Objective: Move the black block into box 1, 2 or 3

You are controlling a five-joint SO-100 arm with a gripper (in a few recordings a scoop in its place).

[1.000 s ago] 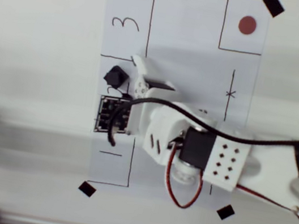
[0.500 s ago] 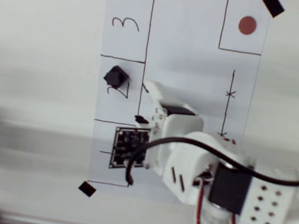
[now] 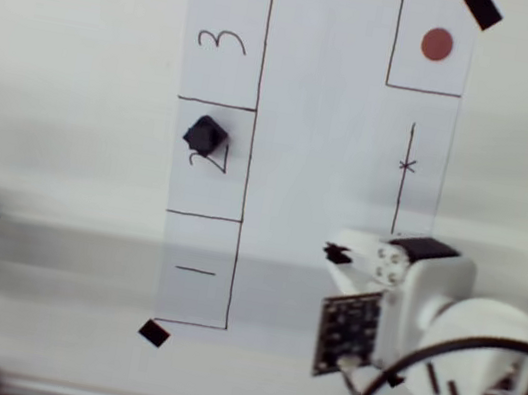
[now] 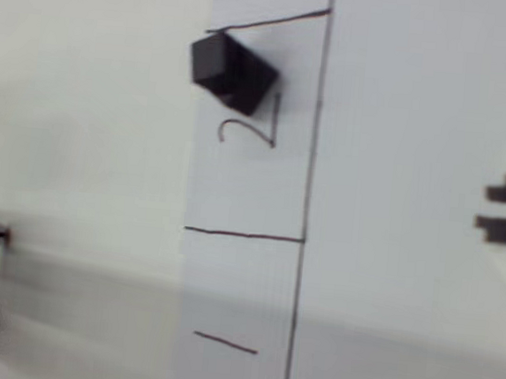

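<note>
The white paper (image 3: 310, 165) lies taped to the table (image 3: 62, 72), most of it up-picture and to the left of the fingers in the overhead view; the arm (image 3: 459, 362) sits at the lower right, its gripper (image 3: 340, 255) empty, though whether the fingers are spread or pressed together I cannot tell; box 2 (image 3: 209, 160), middle of the drawn column, is well apart to the fingers' left; the black block (image 3: 206, 134) rests inside it, overlapping the digit; placement looks done, only clearing away left
</note>
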